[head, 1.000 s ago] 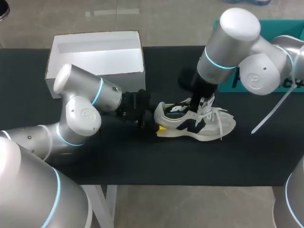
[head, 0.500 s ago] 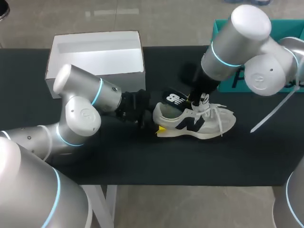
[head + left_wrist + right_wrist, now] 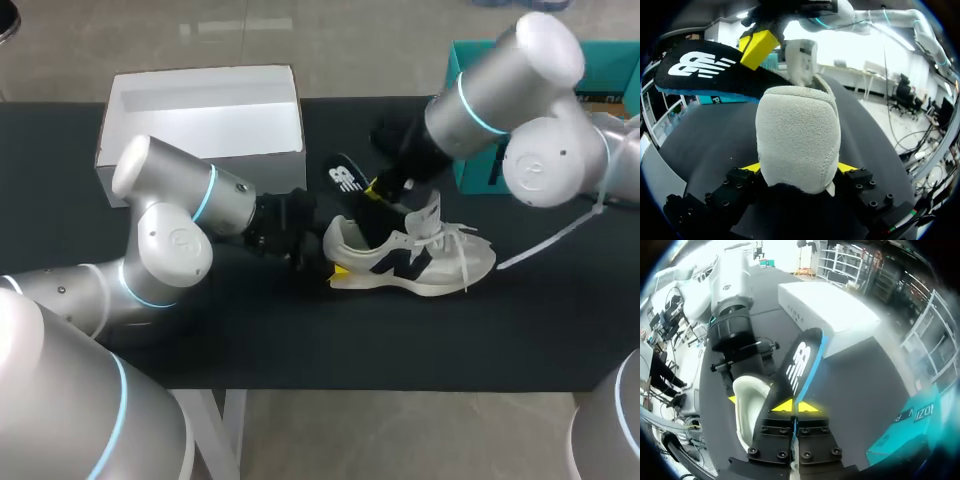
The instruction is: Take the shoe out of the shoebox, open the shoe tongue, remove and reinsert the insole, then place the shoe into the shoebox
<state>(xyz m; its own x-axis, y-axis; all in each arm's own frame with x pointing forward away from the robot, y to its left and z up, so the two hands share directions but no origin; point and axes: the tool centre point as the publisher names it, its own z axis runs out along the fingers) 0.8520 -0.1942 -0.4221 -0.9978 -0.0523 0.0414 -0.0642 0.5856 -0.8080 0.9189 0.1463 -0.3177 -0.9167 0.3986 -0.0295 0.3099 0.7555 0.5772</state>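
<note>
A cream sneaker (image 3: 415, 258) with dark side markings lies on its sole on the black table (image 3: 300, 340), toe to the right. My left gripper (image 3: 325, 264) is shut on its heel (image 3: 797, 135), one yellow tip on each side. A black insole (image 3: 348, 182) with a white logo and blue edge slants up out of the shoe's mouth. My right gripper (image 3: 795, 406) is shut on the insole (image 3: 799, 365) near its middle, above the shoe's opening. In the left wrist view the insole (image 3: 705, 70) hangs above the heel, with the right gripper's yellow tip (image 3: 759, 46) on it.
The open white shoebox (image 3: 205, 115) stands at the back left of the table, behind my left arm. A teal box (image 3: 480, 70) sits at the back right, behind my right arm. Loose white laces (image 3: 470, 245) trail off the shoe's toe end.
My right gripper has risen and swung left, drawing the insole up out of the shoe. The left gripper and the shoe have stayed where they were.
</note>
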